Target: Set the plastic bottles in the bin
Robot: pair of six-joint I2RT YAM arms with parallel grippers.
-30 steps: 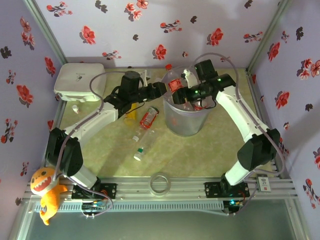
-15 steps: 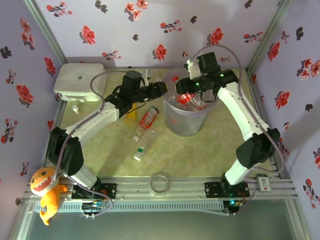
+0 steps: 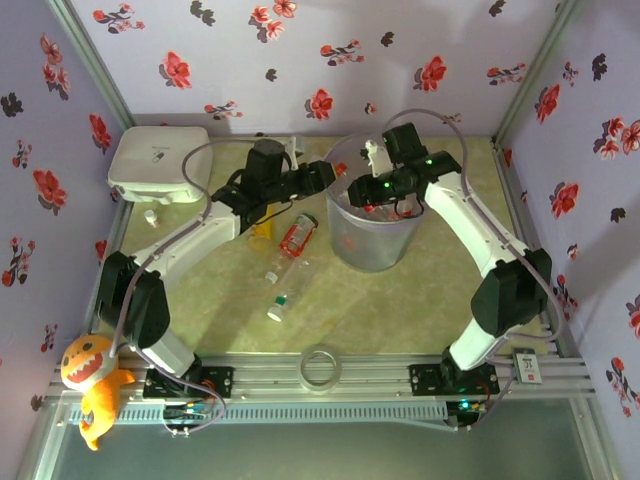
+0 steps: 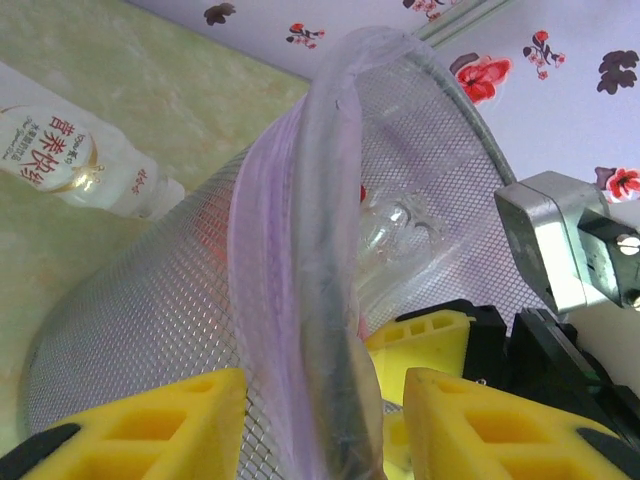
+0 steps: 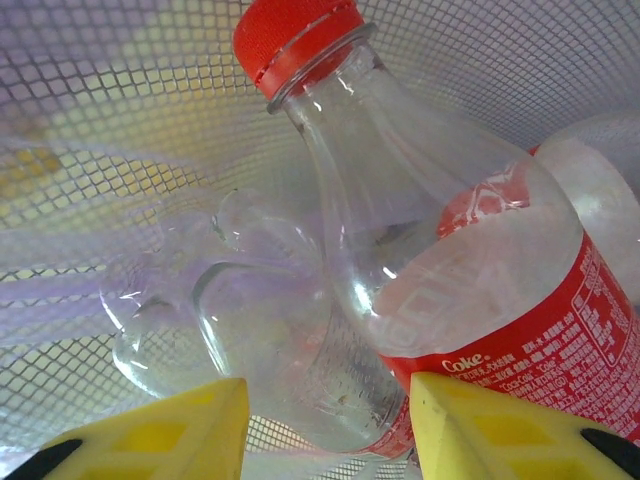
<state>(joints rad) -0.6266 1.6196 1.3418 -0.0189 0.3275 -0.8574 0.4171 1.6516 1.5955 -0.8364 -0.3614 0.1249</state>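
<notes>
R pincer (image 5: 328,388) spread, facing bottle (image 5: 450,250) in bin (image 3: 375,248); L pincer (image 4: 325,378) astride rim (image 4: 330,200), grip unclear.

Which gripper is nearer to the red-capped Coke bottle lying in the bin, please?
Right. The right gripper reaches into the bin, with the Coke bottle just ahead of its fingertips; the left gripper straddles the bin's rim, off to the bottle's side.

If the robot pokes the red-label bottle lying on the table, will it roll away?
Probably. The red-label bottle lies on its side on the table and is round, so a sideways poke would likely roll it. It looks empty, so it is probably light and may skid.
</notes>
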